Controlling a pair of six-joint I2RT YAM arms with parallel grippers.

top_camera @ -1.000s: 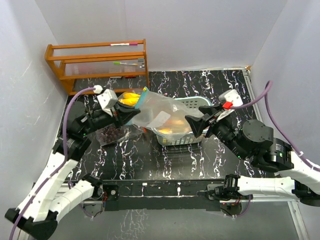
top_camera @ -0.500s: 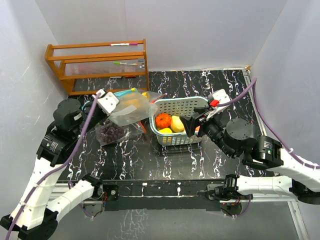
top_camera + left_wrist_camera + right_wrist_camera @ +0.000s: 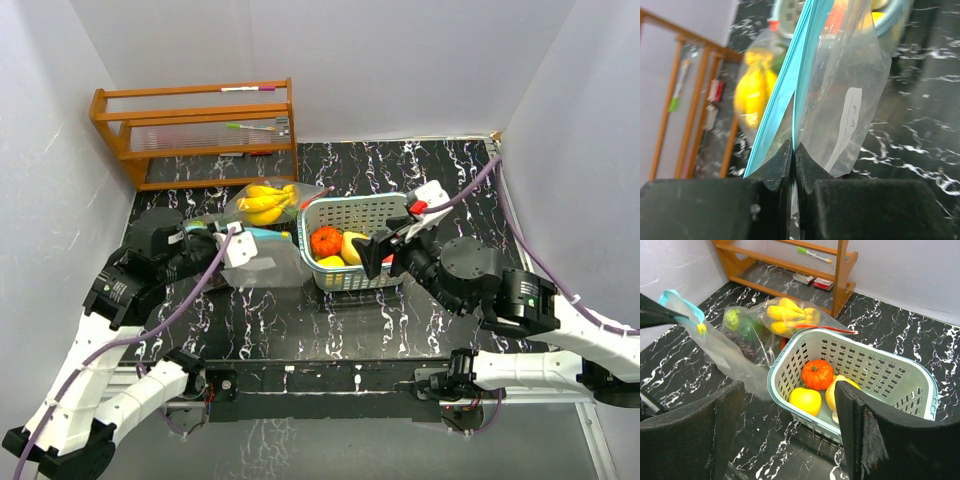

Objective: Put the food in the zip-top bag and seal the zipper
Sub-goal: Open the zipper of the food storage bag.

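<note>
The clear zip-top bag (image 3: 268,268) with a blue zipper edge lies left of the basket. It looks empty; other bags beside it hold yellow bananas (image 3: 268,200), a lime-green fruit (image 3: 731,319) and dark grapes (image 3: 744,340). My left gripper (image 3: 236,246) is shut on the bag's blue zipper edge (image 3: 802,65), with the jaws pressed together on it (image 3: 793,145). The bananas (image 3: 752,90) show blurred behind it. My right gripper (image 3: 374,252) is open and empty above the basket. An orange fruit (image 3: 817,374), a lemon (image 3: 805,400) and a yellow peach (image 3: 837,392) lie in the basket.
The pale blue slotted basket (image 3: 372,205) stands mid-table, right of the bag. A wooden rack (image 3: 195,130) with markers stands at the back left. White walls close in the left, back and right sides.
The bag, first stretched over the basket between both grippers, is now held only by the left. The left gripper swung its edge back, then nearer; the basket's fruit is uncovered.
</note>
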